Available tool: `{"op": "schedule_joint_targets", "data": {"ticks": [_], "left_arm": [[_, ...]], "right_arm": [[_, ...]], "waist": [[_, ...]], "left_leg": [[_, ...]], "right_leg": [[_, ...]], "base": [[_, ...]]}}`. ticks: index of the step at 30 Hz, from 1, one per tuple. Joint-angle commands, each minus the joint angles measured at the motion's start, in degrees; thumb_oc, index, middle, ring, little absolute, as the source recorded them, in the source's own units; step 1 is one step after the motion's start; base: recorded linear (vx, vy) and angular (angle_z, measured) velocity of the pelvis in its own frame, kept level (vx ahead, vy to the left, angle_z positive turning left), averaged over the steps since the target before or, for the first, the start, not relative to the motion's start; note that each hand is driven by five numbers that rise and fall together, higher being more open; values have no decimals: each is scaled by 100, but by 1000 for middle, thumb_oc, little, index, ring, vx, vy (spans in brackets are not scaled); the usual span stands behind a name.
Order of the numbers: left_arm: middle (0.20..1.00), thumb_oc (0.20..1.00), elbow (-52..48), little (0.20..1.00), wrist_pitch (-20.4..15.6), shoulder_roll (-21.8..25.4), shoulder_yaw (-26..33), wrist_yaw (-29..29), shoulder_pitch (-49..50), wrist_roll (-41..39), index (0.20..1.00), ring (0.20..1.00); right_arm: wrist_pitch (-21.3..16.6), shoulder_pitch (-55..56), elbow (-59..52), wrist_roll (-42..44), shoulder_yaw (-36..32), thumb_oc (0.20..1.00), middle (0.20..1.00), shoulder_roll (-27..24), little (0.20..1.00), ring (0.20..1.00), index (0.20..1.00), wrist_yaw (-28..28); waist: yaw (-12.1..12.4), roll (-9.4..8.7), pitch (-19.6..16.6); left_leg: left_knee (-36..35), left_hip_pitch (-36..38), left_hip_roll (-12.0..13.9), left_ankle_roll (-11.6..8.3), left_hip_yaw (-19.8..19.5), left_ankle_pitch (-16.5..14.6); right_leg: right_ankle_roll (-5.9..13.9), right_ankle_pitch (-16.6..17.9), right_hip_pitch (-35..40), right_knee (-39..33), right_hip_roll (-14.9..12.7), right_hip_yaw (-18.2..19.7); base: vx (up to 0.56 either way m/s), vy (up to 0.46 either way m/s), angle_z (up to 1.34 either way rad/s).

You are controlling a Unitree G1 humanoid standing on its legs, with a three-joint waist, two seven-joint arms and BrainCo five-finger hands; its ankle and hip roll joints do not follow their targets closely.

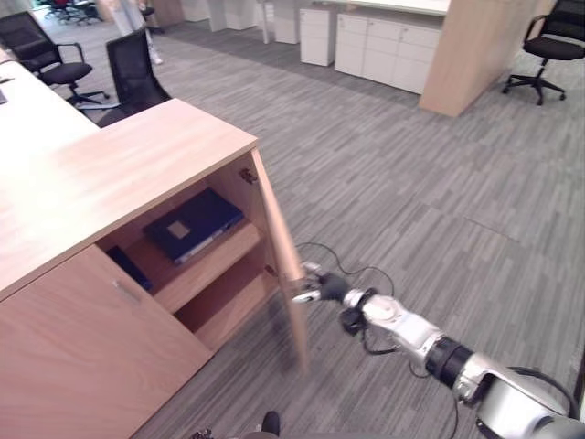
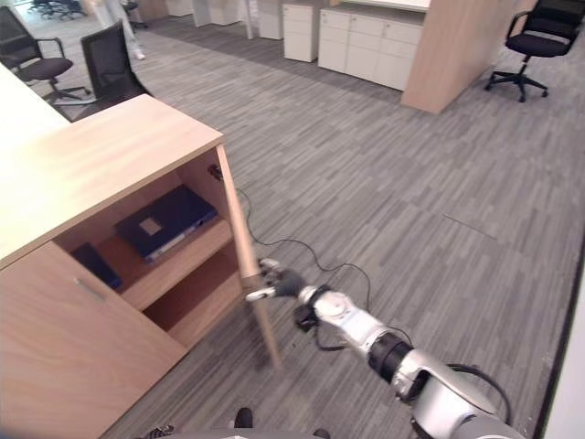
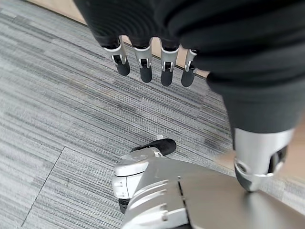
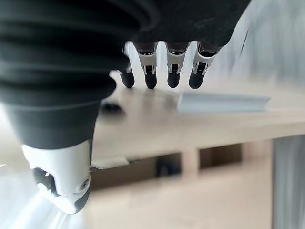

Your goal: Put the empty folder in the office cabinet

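A dark blue folder [image 1: 194,224] lies flat on the upper shelf of the wooden office cabinet [image 1: 119,174]. The cabinet's right door [image 1: 279,238] stands swung out, edge-on to me. My right hand [image 1: 320,285] reaches in from the lower right, and its straight fingers [image 4: 162,71] rest against the door's outer face near its free edge. It holds nothing. My left hand [image 3: 143,62] hangs over the grey carpet with its fingers relaxed and nothing in it.
A second dark item [image 1: 128,267] sits left of the folder on the same shelf, and the lower shelf [image 1: 228,306] is bare. The cabinet's left door [image 1: 91,357] is closed. Black office chairs [image 1: 132,73] stand behind the cabinet, white drawer units [image 1: 384,50] at the back.
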Motion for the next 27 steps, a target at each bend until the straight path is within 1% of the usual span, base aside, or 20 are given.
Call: {"op": "schedule_joint_targets", "data": {"ticks": [1,4,11,15,17,18,19,21,22,24,25,26,27], "left_arm": [[1000,1000,508,1000,-48,275,-168,148,-326,189,1000,1000],[1000,1000,497,1000,-53,256,-187,163,-305,172,1000,1000],[1000,1000,482,1000,-70,231,-187,184,-291,89,1000,1000],[1000,1000,513,1000,-98,190,-173,126,-255,12,1000,1000],[1000,1000,584,1000,-120,70,-192,135,-167,-7,1000,1000],[1000,1000,594,1000,-124,61,-194,109,-150,0,1000,1000],[1000,1000,594,1000,-125,61,-196,109,-148,0,1000,1000],[1000,1000,624,1000,-132,43,-165,54,-100,-41,1000,1000],[1000,1000,611,1000,-135,41,-159,5,-71,-83,1000,1000],[1000,1000,611,1000,-134,42,-161,5,-73,-83,1000,1000],[1000,1000,606,1000,-143,4,-162,-43,-49,-157,1000,1000],[1000,1000,619,1000,-175,-42,-160,-97,-25,-215,1000,1000],[1000,1000,610,1000,-167,-73,-167,-156,-15,-259,1000,1000]], "right_arm": [[-277,-156,-286,702,146,1000,1000,1314,1000,1000,1000,520],[-233,-50,-163,696,205,1000,1000,1397,1000,1000,1000,532],[-263,124,-62,605,171,1000,1000,1296,1000,1000,1000,515],[-299,440,481,298,-75,1000,1000,1176,1000,1000,1000,423],[-354,702,1229,19,-379,1000,1000,1183,1000,1000,1000,255],[-353,776,1389,-168,-466,1000,1000,1128,1000,1000,1000,223],[-356,779,1394,-172,-468,1000,1000,1131,1000,1000,1000,224],[-330,1001,2009,-764,-721,1000,1000,1059,1000,1000,1000,85],[-297,1169,2650,-1403,-960,1000,1000,1018,1000,1000,1000,-46],[-300,1167,2655,-1405,-963,1000,1000,1021,1000,1000,1000,-46],[-280,1387,3311,-1988,-1309,1000,1000,987,1000,1000,1000,-241],[-255,1590,4037,-2282,-1819,1000,1000,979,1000,1000,1000,-406],[-226,1679,4309,-2453,-2002,1000,1000,989,1000,1000,1000,-463]], "waist": [[402,-792,193],[440,-815,195],[440,-859,190],[368,-862,165],[378,-890,166],[356,-899,143],[357,-899,139],[328,-887,133],[297,-870,115],[284,-878,96],[239,-857,70],[190,-818,44],[170,-799,23]], "left_leg": [[-68,348,-463,230,127,-704],[-68,342,-461,220,105,-694],[-68,325,-445,206,86,-678],[-68,309,-442,209,109,-669],[-68,311,-440,195,73,-670],[-68,281,-453,199,59,-653],[-68,278,-453,199,58,-653],[-68,304,-450,202,74,-677],[-68,302,-462,214,76,-687],[-68,272,-471,220,65,-670],[-68,274,-484,238,73,-678],[-68,306,-498,254,86,-704],[-68,312,-505,262,86,-712]], "right_leg": [[459,-482,132,43,-392,-5],[454,-474,139,43,-401,-41],[463,-451,126,43,-398,-59],[470,-422,110,43,-391,-47],[467,-427,129,43,-384,-67],[473,-414,103,43,-396,-84],[473,-414,101,43,-395,-85],[482,-407,122,43,-395,-77],[489,-406,120,43,-397,-63],[493,-397,95,43,-406,-74],[502,-396,101,43,-407,-64],[512,-405,132,43,-410,-54],[522,-408,139,43,-414,-59]], "base": [[-31,0,24],[-28,4,15],[-14,3,6],[0,0,0],[-15,-2,0],[0,0,0],[0,0,0],[0,0,0],[0,0,0],[-6,8,-3],[-5,37,-3],[-1,50,1],[5,58,4]]}}
